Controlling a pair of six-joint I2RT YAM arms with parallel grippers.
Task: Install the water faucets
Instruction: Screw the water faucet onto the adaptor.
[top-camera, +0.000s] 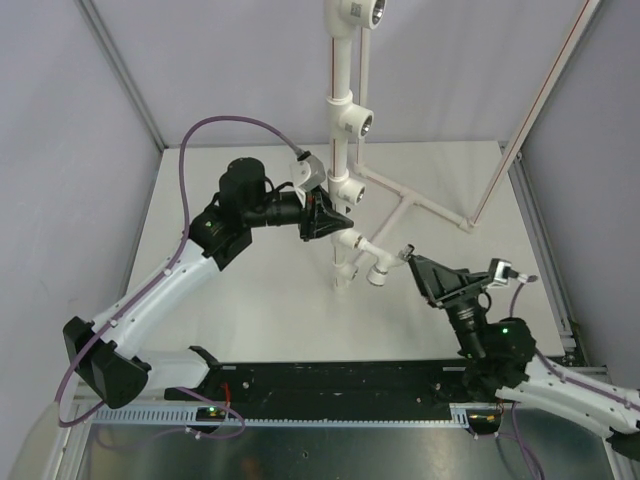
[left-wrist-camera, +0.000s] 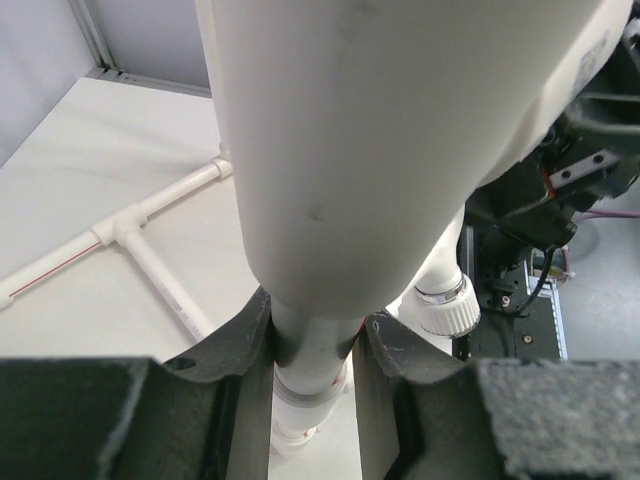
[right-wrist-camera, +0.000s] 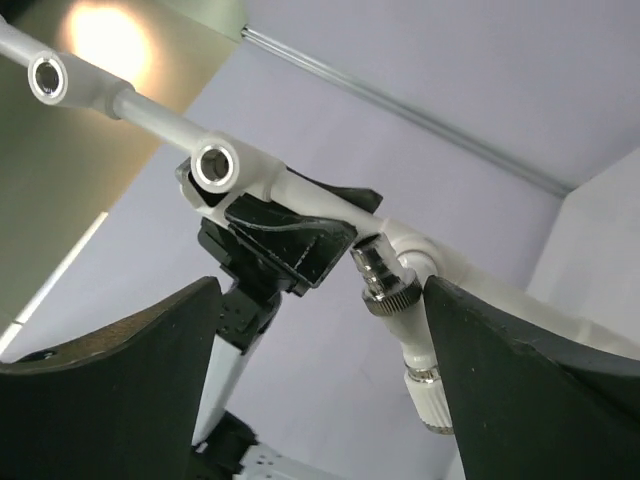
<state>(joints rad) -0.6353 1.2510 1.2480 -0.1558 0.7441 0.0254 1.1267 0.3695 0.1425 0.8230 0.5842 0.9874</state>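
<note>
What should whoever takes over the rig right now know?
Left gripper: shut on the pipe frame, steadying it.
Right gripper: open, fingers either side of the faucet.
Done: one faucet is mounted low on the frame; tightness can't be judged.
Left to do: the empty sockets above need faucets; no spare in view.
</note>
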